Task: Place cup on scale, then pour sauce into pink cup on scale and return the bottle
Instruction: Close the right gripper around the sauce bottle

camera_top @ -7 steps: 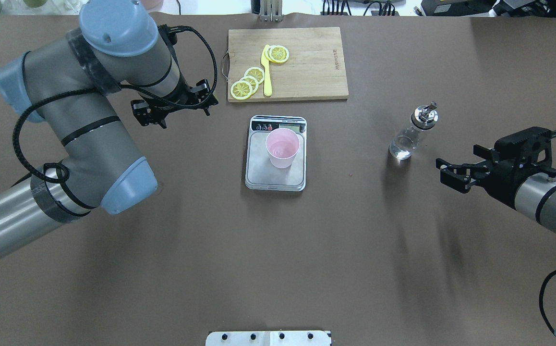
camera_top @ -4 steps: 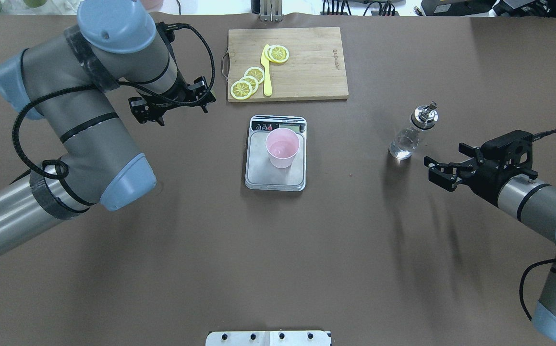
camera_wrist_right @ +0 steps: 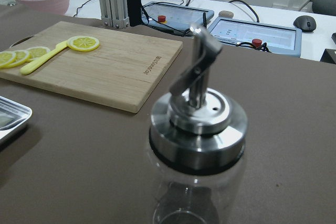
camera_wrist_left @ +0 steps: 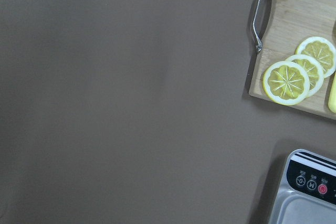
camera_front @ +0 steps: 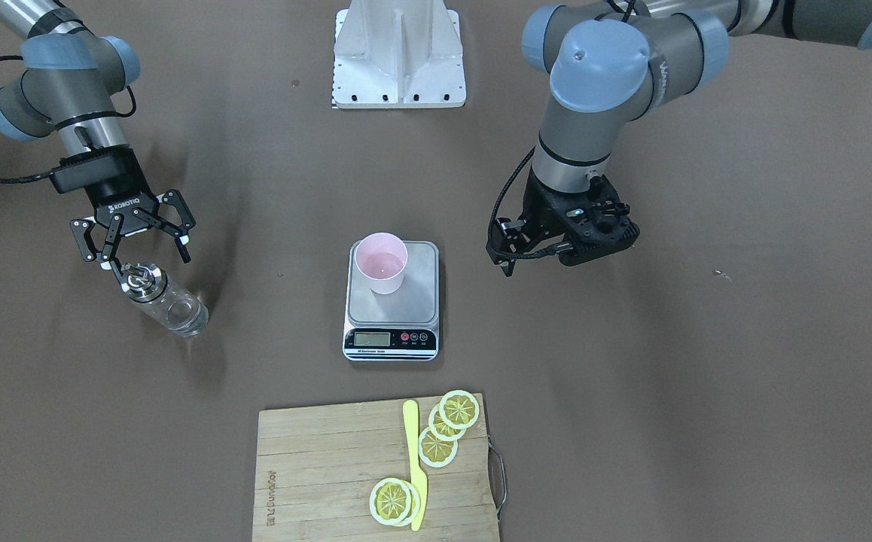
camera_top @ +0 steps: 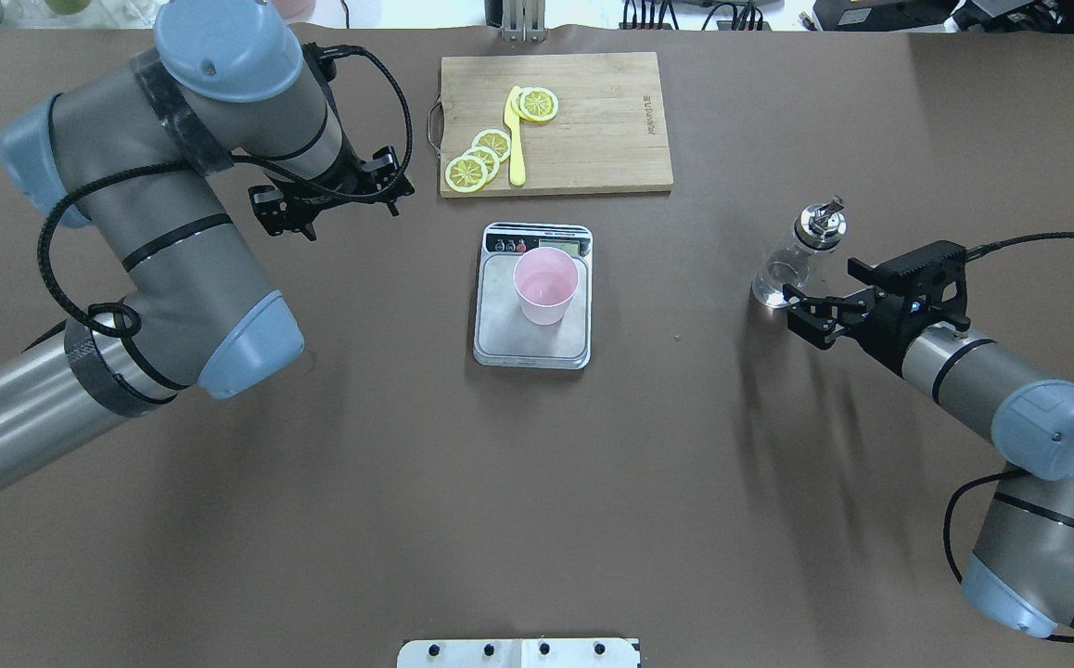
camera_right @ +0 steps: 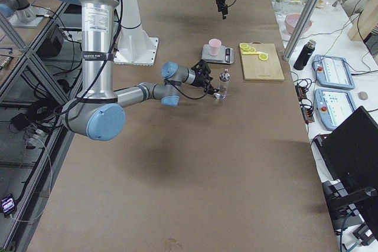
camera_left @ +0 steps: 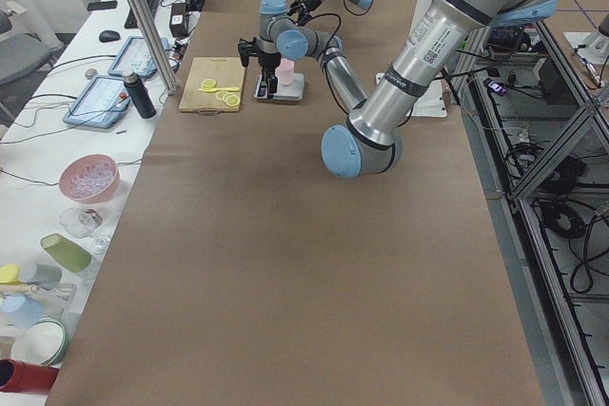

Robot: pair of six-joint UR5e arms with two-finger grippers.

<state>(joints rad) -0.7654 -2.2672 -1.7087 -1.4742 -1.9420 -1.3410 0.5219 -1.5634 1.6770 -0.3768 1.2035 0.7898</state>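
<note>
right gripper (camera_top: 792,313) has closed in on the small clear glass bottle with metal spout (camera_top: 797,258); now at its 5 o'clock, spread wide, nothing held; grasp looks next; bottle at 3 o'clock of the flat steel-topped scale (camera_top: 500,336), clear liquid (camera_top: 773,288) low inside; pale pink plastic cup (camera_top: 546,286) on scale, looks empty; left gripper (camera_top: 328,199): open

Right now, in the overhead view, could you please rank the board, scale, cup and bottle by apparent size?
1. Board
2. Scale
3. Cup and bottle: too alike to rank.
</note>
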